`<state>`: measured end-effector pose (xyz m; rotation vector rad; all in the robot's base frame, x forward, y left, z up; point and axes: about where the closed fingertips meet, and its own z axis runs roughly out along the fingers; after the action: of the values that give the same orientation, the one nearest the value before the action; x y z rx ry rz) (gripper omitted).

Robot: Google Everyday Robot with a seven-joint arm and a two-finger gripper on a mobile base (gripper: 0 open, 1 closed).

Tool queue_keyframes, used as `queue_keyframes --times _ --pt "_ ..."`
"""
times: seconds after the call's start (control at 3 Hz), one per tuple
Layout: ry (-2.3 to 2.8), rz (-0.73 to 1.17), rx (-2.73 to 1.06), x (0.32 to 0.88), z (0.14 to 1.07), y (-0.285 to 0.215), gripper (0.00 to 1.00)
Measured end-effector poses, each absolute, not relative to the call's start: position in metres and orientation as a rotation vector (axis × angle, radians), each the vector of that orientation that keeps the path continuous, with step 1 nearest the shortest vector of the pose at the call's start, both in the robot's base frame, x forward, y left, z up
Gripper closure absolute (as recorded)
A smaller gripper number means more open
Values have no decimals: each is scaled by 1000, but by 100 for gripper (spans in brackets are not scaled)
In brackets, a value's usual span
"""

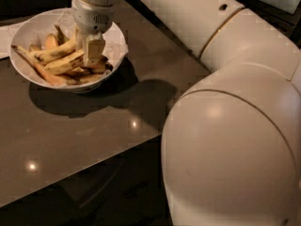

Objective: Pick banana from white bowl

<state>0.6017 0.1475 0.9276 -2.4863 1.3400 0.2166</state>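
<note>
Camera view, gripper point(90, 51) inside white bowl point(32, 28) rim

The gripper point(93, 50) hung inside the white bowl point(29, 31), toward its right side, low over the heaped fruit; the banana point(63, 65) lay across the bowl's middle, its right end at the gripper; a speckled banana point(49, 54) lay just behind it; the bowl stood on a brown table point(94, 126); the pale arm point(225, 126) bulked to the bowl's right.

Dim overhead light; the gripper point(92, 54) sits down in the white bowl point(29, 31); dark shadow pools right of it; glare spots dot the table point(70, 126).
</note>
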Motion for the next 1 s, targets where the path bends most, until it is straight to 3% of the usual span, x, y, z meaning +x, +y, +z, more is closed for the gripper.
queue_keyframes --times 1.0 --pt "1360 244 -2452 607 946 156 100"
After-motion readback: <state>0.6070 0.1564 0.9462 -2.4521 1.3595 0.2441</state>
